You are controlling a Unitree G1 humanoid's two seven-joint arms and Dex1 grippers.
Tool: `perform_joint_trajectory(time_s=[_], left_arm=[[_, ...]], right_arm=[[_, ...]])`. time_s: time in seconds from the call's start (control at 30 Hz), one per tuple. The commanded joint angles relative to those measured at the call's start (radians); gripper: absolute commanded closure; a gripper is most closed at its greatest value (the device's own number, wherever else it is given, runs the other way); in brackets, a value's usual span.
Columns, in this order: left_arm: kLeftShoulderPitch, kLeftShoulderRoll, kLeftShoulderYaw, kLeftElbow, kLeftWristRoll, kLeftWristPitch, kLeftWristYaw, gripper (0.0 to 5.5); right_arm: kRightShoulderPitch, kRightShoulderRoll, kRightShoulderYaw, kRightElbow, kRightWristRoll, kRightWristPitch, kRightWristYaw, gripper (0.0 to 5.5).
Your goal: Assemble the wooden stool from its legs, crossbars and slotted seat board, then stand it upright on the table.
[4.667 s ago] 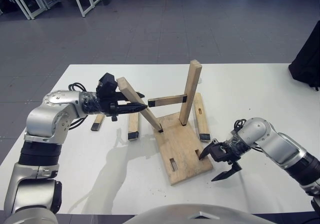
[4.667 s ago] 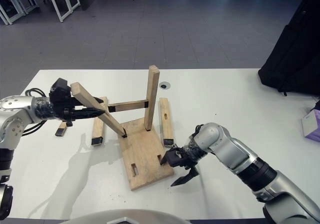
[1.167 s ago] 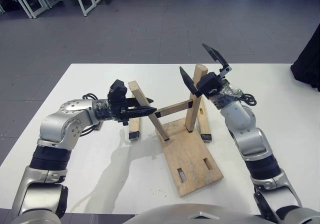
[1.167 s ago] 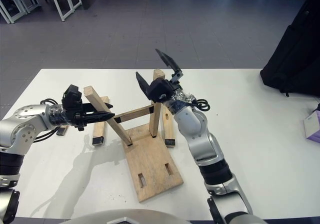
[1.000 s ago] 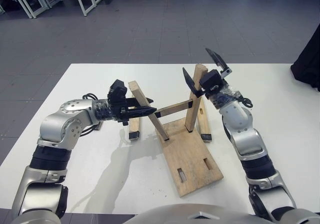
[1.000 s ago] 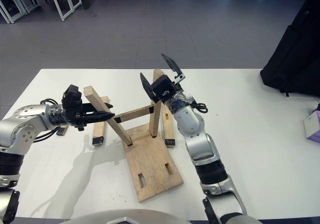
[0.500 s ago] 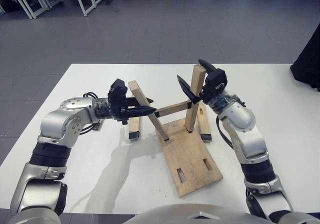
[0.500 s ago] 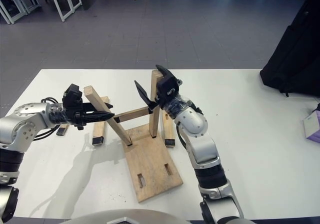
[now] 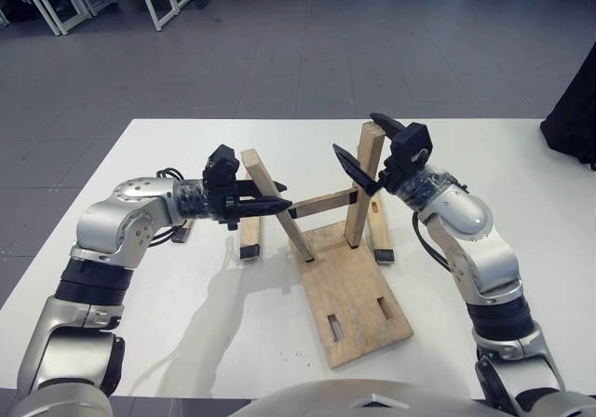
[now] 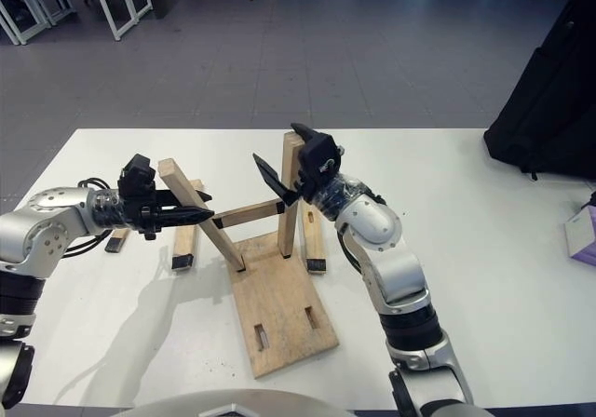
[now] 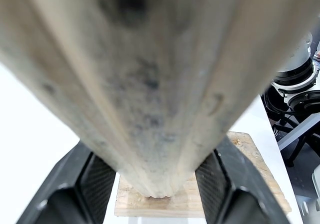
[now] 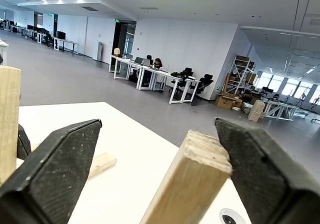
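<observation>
The right gripper [image 9: 358, 138] has risen from the counter [image 9: 545, 217] by the seat board's near corner and now straddles the top of the upright leg [image 9: 355, 198], its fingers spread wide on either side and not yet touching the wood. The seat board [image 9: 352, 298] lies flat, with that leg planted in a far slot. From the slot beside it the slanted leg [image 9: 291, 233] leans away from the board's centre, and the left gripper [image 9: 264, 200] has its fingers clenched on it about halfway up, probably to steady it at that angle. The crossbar [image 9: 321, 202] spans between the two legs above the board, so both likely need holding while the joint is squared up. Two spare legs [image 9: 250, 236] lie on the counter just beyond the board's far edge, waiting for the two open near slots.
</observation>
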Motion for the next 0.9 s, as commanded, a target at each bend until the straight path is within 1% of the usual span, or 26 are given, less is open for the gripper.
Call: perform_joint_trajectory(time_s=[0.03,0.17,0.27,0.33,0.5,0.73,0.8,0.9], left_arm=[[0.064,-0.078,-0.15,0.048,0.152,0.046,0.055,3.45],[0.081,-0.053,-0.147,0.027,0.164,0.034,0.045,3.45],[0.087,-0.041,-0.155,0.019,0.176,0.032,0.036,3.45],[0.095,-0.031,-0.162,0.011,0.18,0.033,0.028,3.45],[0.105,-0.027,-0.185,0.015,0.203,0.03,0.03,3.45],[0.105,-0.023,-0.228,0.025,0.223,0.037,0.041,3.45],[0.102,-0.025,-0.225,0.026,0.212,0.047,0.047,3.45],[0.083,-0.036,-0.189,0.034,0.185,0.036,0.051,3.45]], right_arm=[[0.062,0.011,0.18,0.08,-0.005,0.045,0.143,1.38],[0.007,0.061,0.098,0.161,-0.136,-0.11,-0.028,1.38],[-0.026,0.069,0.076,0.172,-0.227,-0.193,-0.094,1.38],[-0.057,0.082,0.064,0.142,-0.257,-0.203,-0.118,1.38],[-0.129,0.1,0.051,0.072,-0.333,-0.213,-0.157,1.38],[-0.174,0.056,0.111,0.007,-0.464,-0.264,-0.104,1.38],[-0.171,0.055,0.114,0.003,-0.483,-0.268,-0.098,1.38],[-0.162,0.059,0.111,0.0,-0.496,-0.269,-0.094,1.38]])
